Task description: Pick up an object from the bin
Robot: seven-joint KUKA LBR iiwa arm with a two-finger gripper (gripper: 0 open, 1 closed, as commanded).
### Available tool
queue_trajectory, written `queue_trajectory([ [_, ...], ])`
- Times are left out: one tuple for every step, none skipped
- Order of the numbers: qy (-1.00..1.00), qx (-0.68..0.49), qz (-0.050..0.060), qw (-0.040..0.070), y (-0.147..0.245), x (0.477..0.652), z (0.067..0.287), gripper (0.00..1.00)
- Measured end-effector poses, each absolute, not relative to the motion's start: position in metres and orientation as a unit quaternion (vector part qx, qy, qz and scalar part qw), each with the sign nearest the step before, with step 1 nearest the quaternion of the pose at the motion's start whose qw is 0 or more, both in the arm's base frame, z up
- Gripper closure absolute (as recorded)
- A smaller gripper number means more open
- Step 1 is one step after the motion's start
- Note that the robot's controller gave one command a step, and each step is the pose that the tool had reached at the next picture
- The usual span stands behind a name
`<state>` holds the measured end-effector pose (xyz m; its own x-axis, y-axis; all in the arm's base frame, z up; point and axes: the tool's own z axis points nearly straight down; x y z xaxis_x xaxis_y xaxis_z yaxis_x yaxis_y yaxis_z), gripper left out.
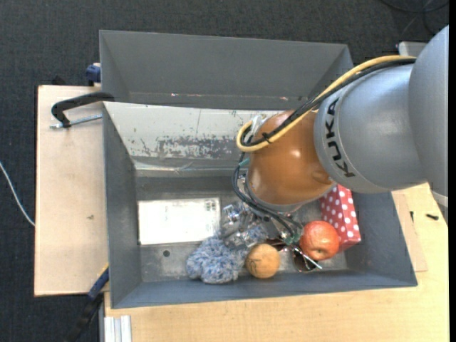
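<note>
Mid-frame, grey bin (117, 212); from the right a grey arm (385, 134) lettered KUKA (sideways, orange cover (285, 162) below) reaches in. White flat box (178, 221) lower left-centre. Gripper (239, 226) low at lower centre, just above blue-grey woolly lump (214, 262); clenched or released, cannot tell. Red apple (320, 241), brown round fruit (263, 261) beside.

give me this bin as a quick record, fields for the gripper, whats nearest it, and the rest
container: grey metal bin
gripper: down near the middle of the floor
grasp: cannot tell
nearest: blue-grey woolly cloth, brown round fruit
left of gripper: flat white box
right of gripper: red apple, red spotted packet behind it
</note>
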<state>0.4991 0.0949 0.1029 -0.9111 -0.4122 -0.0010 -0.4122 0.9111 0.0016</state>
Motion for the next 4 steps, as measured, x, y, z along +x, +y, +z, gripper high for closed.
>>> queue_trajectory([
  [0.976,-0.219,0.001,0.002,0.098,0.500,0.114,1.00],
  [0.976,-0.218,0.001,0.002,0.096,0.499,0.148,1.00],
  [0.975,-0.221,0.001,0.004,0.096,0.501,0.161,1.00],
  [0.973,-0.232,0.001,0.002,0.095,0.500,0.173,1.00],
])
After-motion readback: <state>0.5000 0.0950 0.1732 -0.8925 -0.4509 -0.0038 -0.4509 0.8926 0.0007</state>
